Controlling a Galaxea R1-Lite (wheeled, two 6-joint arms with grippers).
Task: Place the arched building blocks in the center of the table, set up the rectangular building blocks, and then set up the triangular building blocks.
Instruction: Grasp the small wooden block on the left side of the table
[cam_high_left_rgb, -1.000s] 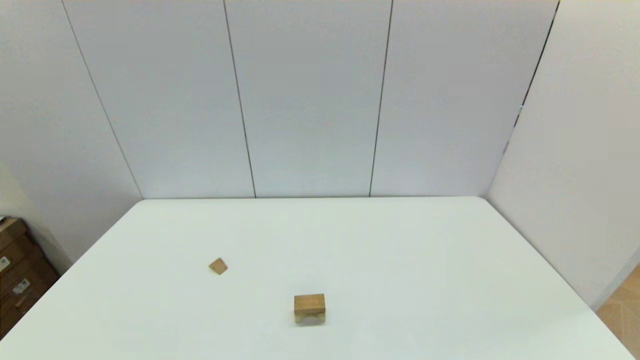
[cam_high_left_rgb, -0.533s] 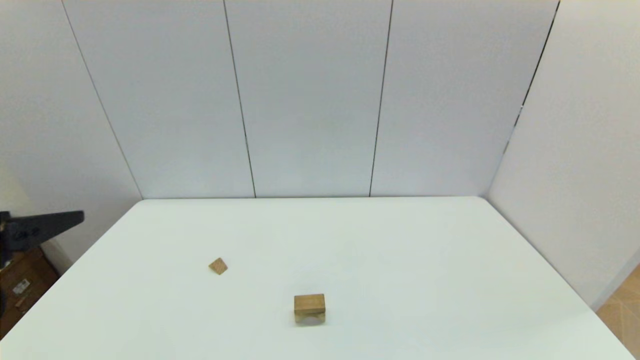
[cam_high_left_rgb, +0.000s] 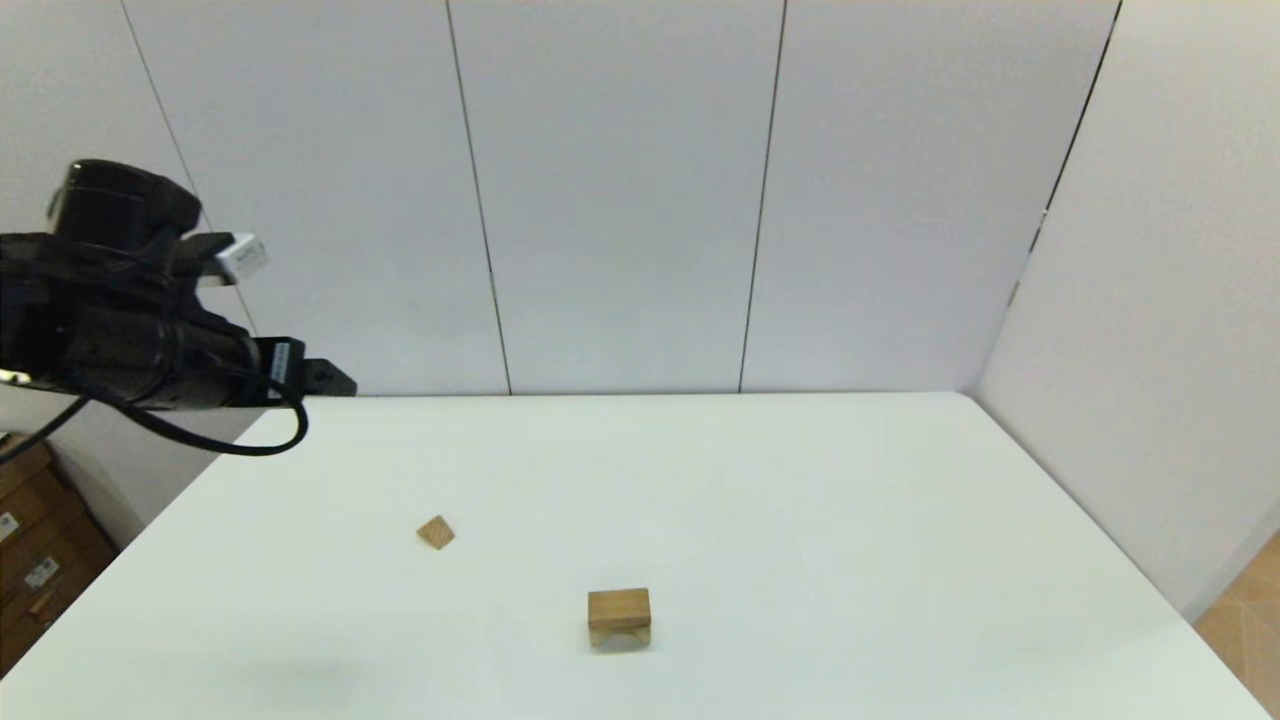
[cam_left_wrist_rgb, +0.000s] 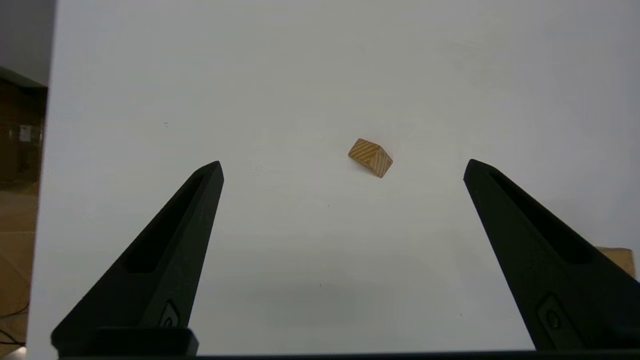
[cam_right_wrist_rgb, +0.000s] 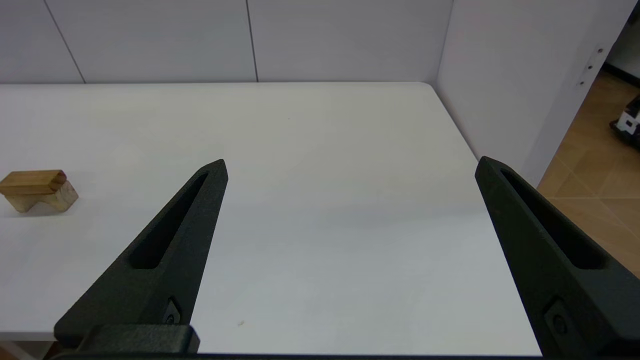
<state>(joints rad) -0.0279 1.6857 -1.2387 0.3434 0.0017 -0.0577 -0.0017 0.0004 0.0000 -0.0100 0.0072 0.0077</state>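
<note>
With brick on arch, the triangle step is in hand: the left gripper (cam_left_wrist_rgb: 342, 167), fingers wide apart and empty, hovers above the small striped light-wood wedge (cam_left_wrist_rgb: 370, 157), needing to descend and close on it.

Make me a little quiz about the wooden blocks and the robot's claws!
1. True or false: the rectangular block lies on top of the arch block.
2. Which block is alone on the table? A) the triangle block B) the arch block C) the rectangular block
3. Fill in: the left gripper is raised above the table with its fingers ____.

Key:
1. True; the right wrist view shows the darker brick resting on the arch.
2. A; it sits apart, to the robot's left of the stack.
3. Open, and holding nothing. The right gripper is open too.
</note>
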